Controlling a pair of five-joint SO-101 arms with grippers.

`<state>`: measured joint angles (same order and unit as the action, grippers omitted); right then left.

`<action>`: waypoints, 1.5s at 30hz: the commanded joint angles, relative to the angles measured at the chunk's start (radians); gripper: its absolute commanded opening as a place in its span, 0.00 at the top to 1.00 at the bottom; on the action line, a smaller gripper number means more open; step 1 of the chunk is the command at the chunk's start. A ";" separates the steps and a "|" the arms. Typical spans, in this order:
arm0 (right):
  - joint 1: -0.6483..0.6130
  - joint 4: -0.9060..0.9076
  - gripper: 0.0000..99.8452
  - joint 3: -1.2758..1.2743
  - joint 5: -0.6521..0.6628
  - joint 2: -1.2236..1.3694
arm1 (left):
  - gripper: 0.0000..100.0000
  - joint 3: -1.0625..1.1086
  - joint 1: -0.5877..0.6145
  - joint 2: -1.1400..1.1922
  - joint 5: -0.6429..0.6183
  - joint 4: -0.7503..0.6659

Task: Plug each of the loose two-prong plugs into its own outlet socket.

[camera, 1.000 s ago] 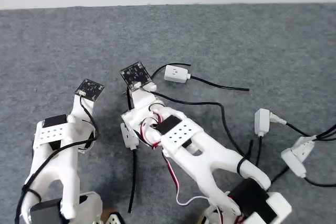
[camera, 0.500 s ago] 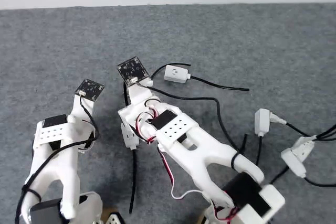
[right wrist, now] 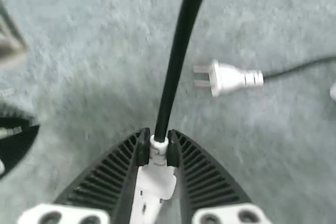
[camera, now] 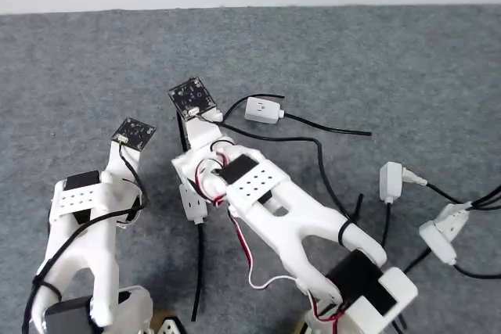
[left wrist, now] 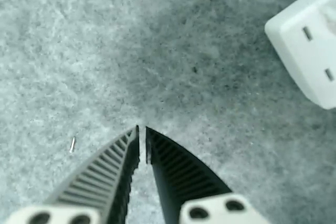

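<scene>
Carpet (camera: 376,60), grey and fuzzy, covers the table, and two white robot arms stand at its six o'clock edge. Seen from above like a clock, the left arm (camera: 78,209) sits at eight o'clock, and the right arm (camera: 274,209) leans from five o'clock up past the middle. The right claw (right wrist: 156,134) is squeezed tight on a small white plug (right wrist: 153,179), and that plug's black cord (right wrist: 181,51) runs straight out past the fingertips. A little way beyond, a second white two-prong plug (right wrist: 226,80) lies flat on the carpet with its own black cord, apart from the claw. The left claw (left wrist: 142,129) is pinched almost closed, with just a thin crack between its ridged black fingers (left wrist: 178,171), and it holds nothing. Near it, not touching, lies a white socket block with two slots (left wrist: 310,45). From above, a white block on a black cord (camera: 264,109) lies at twelve o'clock, close to the right arm's tip; I cannot tell if it is a plug or a socket. A chunky white socket with a plug (camera: 390,181) in it lies at three o'clock, and a long white piece (camera: 438,240) lies at four o'clock near it. One more white piece on a black cord (camera: 192,202) lies between the two arms at seven o'clock.
</scene>
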<state>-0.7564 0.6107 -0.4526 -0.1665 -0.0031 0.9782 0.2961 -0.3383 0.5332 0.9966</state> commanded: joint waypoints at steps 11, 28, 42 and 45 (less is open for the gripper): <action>0.154 0.541 0.99 0.141 -0.002 0.085 | 0.99 -0.036 -0.008 -0.015 0.006 -0.020; 0.217 0.674 0.95 0.345 0.094 0.317 | 0.99 -0.036 -0.008 -0.015 0.011 -0.018; 0.185 0.664 0.90 0.276 0.132 0.308 | 0.99 -0.028 -0.009 -0.015 0.026 -0.017; 0.177 0.665 0.90 0.275 0.132 0.308 | 0.99 -0.027 -0.009 -0.015 0.032 -0.017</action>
<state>-0.5631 1.2750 -0.1857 -0.0453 0.3452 0.9782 0.2961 -0.3383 0.5470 0.9935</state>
